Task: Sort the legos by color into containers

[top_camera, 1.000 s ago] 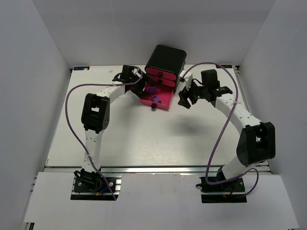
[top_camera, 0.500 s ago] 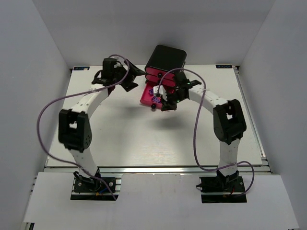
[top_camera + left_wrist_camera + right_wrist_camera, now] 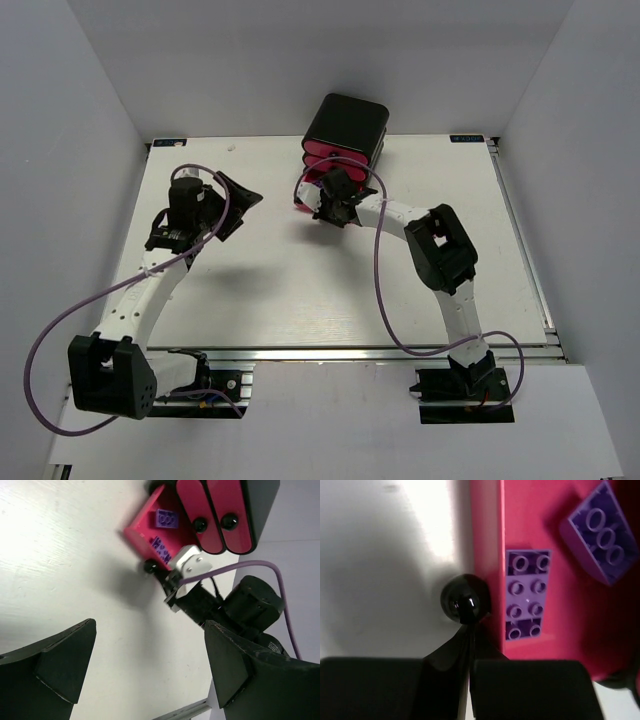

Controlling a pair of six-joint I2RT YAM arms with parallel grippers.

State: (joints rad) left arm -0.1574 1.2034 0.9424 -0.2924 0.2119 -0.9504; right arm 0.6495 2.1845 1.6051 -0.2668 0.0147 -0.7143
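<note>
The containers are three magenta drawers (image 3: 330, 165) in a glossy black box (image 3: 345, 122). The bottom drawer (image 3: 142, 535) stands pulled out, and two purple legos (image 3: 526, 592) (image 3: 600, 532) lie inside it. My right gripper (image 3: 469, 622) is shut, its joined tips touching the drawer's black knob (image 3: 464, 599) from the front. In the top view that gripper (image 3: 322, 207) sits at the drawer's front. My left gripper (image 3: 150, 630) is open and holds nothing; it hangs over bare table left of the drawers (image 3: 240, 200). No other legos show.
The two upper drawers (image 3: 210, 505) are shut, each with a black knob (image 3: 200, 525). The right arm's purple cable (image 3: 235, 570) loops over the table beside the drawer. White walls enclose the table on three sides.
My left arm has drawn back left and away from the drawer. My right gripper has shut and swung in to the open drawer's knob; the drawer sits further in.
</note>
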